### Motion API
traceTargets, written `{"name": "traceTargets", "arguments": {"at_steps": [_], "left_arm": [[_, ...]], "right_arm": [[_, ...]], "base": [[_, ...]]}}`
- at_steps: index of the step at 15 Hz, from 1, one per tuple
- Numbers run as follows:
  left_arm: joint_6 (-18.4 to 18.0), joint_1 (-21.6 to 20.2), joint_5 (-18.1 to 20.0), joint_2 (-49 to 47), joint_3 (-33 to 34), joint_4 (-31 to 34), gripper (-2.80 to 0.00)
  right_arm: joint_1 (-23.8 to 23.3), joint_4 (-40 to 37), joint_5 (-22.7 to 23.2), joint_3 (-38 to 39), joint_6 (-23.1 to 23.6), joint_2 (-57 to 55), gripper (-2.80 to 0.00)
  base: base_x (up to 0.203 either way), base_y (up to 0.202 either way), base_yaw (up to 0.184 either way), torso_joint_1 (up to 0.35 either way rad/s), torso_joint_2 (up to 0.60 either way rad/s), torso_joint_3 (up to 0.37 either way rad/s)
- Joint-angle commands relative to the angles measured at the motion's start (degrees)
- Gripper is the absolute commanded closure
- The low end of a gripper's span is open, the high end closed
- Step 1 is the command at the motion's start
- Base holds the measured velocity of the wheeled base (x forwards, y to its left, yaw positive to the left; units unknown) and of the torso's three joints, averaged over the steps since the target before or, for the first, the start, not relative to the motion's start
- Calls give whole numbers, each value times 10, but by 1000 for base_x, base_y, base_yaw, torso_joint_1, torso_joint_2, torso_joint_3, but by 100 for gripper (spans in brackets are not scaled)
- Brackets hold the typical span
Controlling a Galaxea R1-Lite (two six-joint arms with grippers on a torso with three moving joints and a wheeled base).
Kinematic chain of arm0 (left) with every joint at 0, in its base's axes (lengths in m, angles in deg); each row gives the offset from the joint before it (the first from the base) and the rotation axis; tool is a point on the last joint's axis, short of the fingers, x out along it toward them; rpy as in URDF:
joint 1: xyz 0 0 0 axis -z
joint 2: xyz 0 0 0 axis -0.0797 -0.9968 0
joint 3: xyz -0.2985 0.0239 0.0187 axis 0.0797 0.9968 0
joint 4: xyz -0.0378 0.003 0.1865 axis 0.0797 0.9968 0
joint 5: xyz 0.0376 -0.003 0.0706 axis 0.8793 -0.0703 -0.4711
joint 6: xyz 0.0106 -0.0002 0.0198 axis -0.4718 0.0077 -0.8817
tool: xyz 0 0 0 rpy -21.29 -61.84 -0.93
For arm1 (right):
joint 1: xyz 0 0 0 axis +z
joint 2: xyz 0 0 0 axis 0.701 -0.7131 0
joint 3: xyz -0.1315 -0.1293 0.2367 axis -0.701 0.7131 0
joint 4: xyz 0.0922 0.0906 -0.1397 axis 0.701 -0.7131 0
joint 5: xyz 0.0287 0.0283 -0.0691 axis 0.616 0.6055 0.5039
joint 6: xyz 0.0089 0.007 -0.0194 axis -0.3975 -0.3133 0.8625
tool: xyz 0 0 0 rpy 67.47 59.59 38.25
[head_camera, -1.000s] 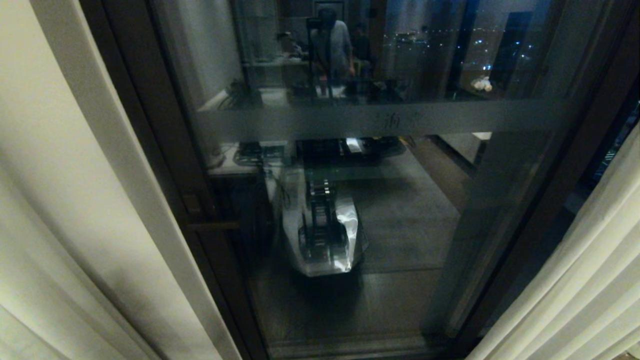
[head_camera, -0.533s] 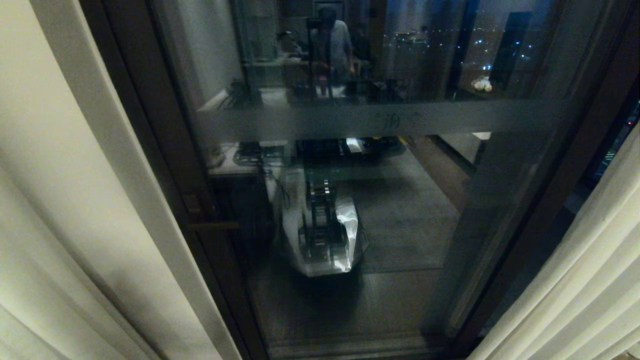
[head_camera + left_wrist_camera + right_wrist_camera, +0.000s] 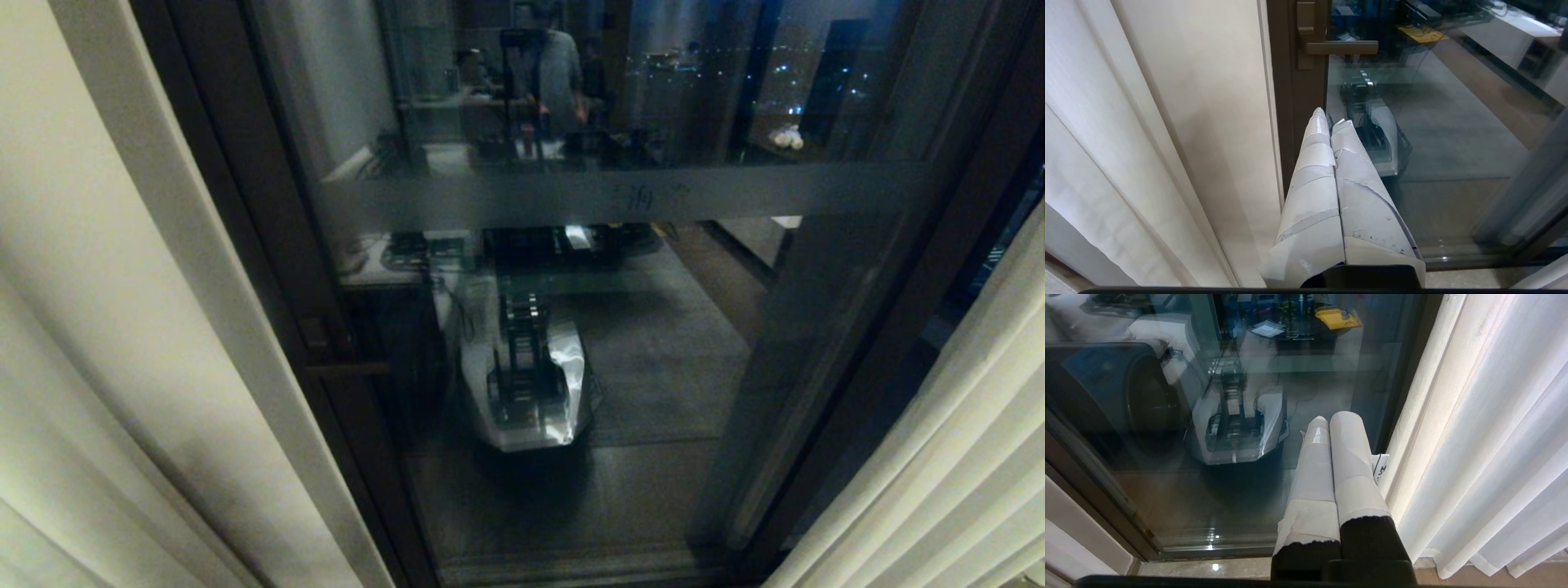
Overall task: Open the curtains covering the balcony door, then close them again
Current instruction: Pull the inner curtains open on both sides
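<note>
The cream curtains hang drawn apart: the left panel (image 3: pixel 106 310) and the right panel (image 3: pixel 955 457) frame the bare balcony door (image 3: pixel 620 196), whose dark glass mirrors the room and my own base. Neither arm shows in the head view. In the left wrist view my left gripper (image 3: pixel 1330 116), its tape-wrapped fingers pressed together and holding nothing, hangs beside the left curtain panel (image 3: pixel 1180 122), below the door handle (image 3: pixel 1339 47). In the right wrist view my right gripper (image 3: pixel 1333 418) is likewise shut and empty, just beside the right curtain panel (image 3: pixel 1486 428).
The door's dark frame (image 3: pixel 245 245) stands a strip of cream wall away from the left panel's edge. A frosted band (image 3: pixel 620 194) crosses the glass. A person's reflection (image 3: pixel 555 73) shows high in the glass. A small white tag (image 3: pixel 1382 467) sits at the right panel's edge, near the floor sill (image 3: pixel 1208 567).
The person's reflection in the glass has shifted slightly. The curtains, door and both arms have not moved.
</note>
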Motion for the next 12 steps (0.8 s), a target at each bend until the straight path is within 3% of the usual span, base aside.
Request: {"name": "traceTargets", "arguments": {"at_steps": [1,12], "left_arm": [[0,0,0,1,0,0,0],[-1,0,0,1,0,0,0]], "right_arm": [[0,0,0,0,0,-1,0],[0,0,0,0,0,-1,0]], "base": [[0,0,0,0,0,0],[0,0,0,0,0,0]]}}
